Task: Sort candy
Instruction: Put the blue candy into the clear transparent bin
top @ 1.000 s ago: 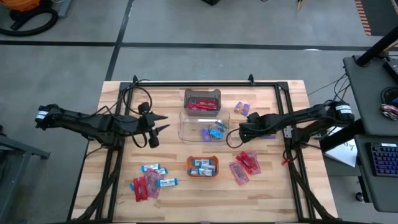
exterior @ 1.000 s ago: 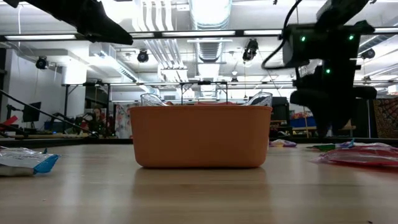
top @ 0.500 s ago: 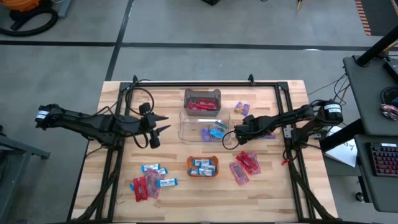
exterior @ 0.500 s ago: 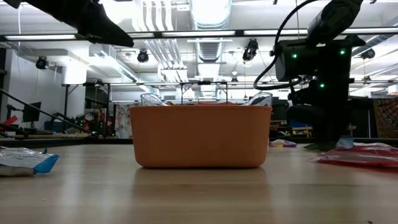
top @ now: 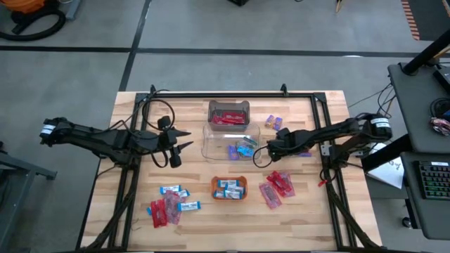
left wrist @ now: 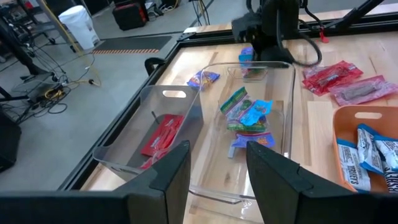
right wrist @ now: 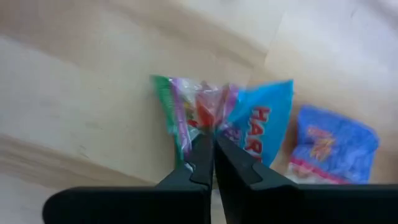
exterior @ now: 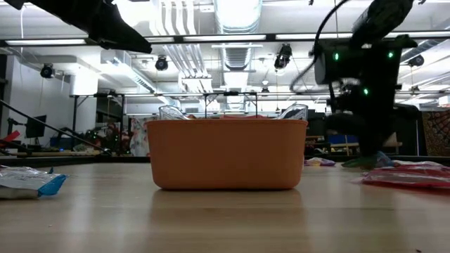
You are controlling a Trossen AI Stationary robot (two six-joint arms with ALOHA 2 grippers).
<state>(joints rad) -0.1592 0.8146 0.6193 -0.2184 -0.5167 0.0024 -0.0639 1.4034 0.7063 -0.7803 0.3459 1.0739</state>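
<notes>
Since earlier frame, right gripper [right wrist: 213, 149] clenched on blue crinkly candy [right wrist: 249, 134]; left gripper [left wrist: 217, 165] still part open, waiting. Next we reopen, stay low beside the candy.

Taking the orange tray [top: 229, 188] as landmark: bare table [top: 140, 179] lies open to its left up to the loose candy [top: 171, 204] near the front-left corner. Behind the tray, two clear bins [top: 230, 140] block the middle. To its right, red packets [top: 276, 188] crowd the boards, and the right gripper [top: 266, 153] stands low just behind them, beside the nearer bin.
</notes>
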